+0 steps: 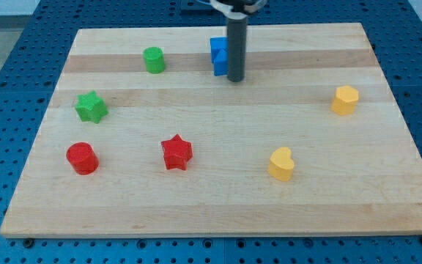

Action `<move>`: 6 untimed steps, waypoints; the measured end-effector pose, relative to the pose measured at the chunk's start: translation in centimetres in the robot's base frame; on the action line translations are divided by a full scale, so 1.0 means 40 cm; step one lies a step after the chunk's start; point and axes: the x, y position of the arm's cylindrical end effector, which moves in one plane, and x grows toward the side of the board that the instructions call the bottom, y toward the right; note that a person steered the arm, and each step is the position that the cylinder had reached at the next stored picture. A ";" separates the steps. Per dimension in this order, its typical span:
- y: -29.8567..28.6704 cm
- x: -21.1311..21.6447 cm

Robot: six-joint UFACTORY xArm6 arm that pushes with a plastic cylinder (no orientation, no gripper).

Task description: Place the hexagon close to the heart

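Tip (236, 78) touches blue block (218, 56); yellow hexagon (345, 100), yellow heart (281, 163) apart; no jaws.

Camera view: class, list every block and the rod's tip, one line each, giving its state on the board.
Yellow hexagon: upright, alone, view's right.
Yellow heart: upright, apart from the hexagon.
Blue block: beside my tip, partly hidden.
My tip: on the board.
Green cylinder: upright.
Green star: flat.
Red cylinder: upright.
Red star: flat.

Bright even overhead light, soft short shadows, slightly soft focus
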 end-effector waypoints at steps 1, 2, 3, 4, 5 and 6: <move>0.137 -0.064; 0.285 -0.068; 0.330 0.107; 0.335 0.217; 0.336 0.316; 0.336 0.350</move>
